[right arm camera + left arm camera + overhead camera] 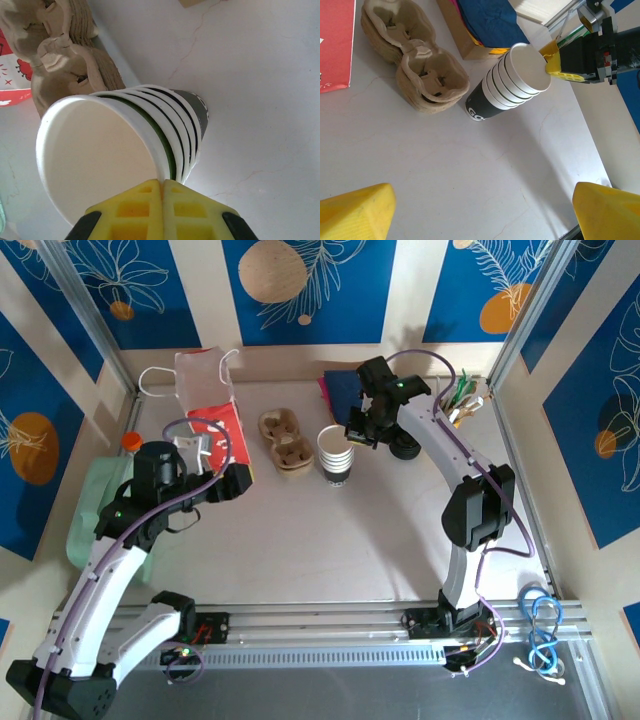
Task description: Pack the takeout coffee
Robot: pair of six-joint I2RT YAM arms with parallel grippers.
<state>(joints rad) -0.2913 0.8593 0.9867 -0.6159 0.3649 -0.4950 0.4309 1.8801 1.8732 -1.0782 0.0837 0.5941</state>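
On the table (pixel 380 540), the top cup (pixel 95 150) is pinched at its rim by the right gripper (pixel 162 186); the left gripper (pixel 481 212) is held wide; nothing is judged packed yet.

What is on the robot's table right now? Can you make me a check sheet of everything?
Surface: pale table, bare in the middle, with faint hairline marks.
Job's things: cups nested in a stack beside the carrier; black lid to the right of them.
Clutter: bag, napkins, utensil pot, pale green thing at the left edge.
End effectors: left end effector open, above the table; right end effector shut on the rim of the top cup.
Cables: purple cables along both arms; blue coil at the near right.
Surroundings: blue flowered walls.
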